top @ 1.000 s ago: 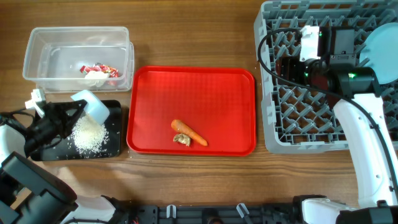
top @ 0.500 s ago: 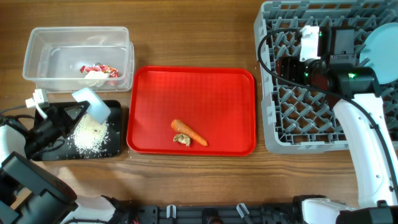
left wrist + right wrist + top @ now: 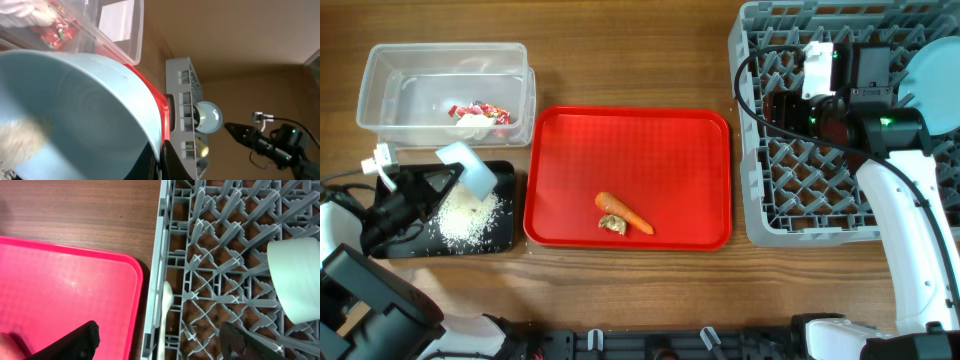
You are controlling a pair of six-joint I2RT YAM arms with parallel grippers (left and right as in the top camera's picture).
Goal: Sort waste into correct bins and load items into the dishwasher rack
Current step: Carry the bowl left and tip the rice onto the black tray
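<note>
My left gripper (image 3: 161,162) is shut on the rim of a light blue bowl (image 3: 75,115), which it holds tilted over the black tray (image 3: 502,235). Some white rice (image 3: 22,135) clings inside the bowl, and a pile of rice (image 3: 465,215) lies on the tray. The clear tub (image 3: 380,75) holds the red wrapper (image 3: 480,110) and white napkin (image 3: 472,124). On the red tray (image 3: 620,150) lie the carrot (image 3: 625,211) and a brown scrap (image 3: 613,224). My right gripper (image 3: 157,342) hangs open over the grey rack's (image 3: 790,215) left edge, above a white spoon (image 3: 166,302).
A light blue bowl (image 3: 295,280) stands in the rack near the right finger. A light blue plate (image 3: 935,75) stands at the rack's far right. The right arm (image 3: 905,210) and its cables cross the rack. Bare wooden table lies between the red tray and the rack.
The left gripper has turned the bowl slightly and the rice pile on the black tray has spread a little. The right arm has not moved.
</note>
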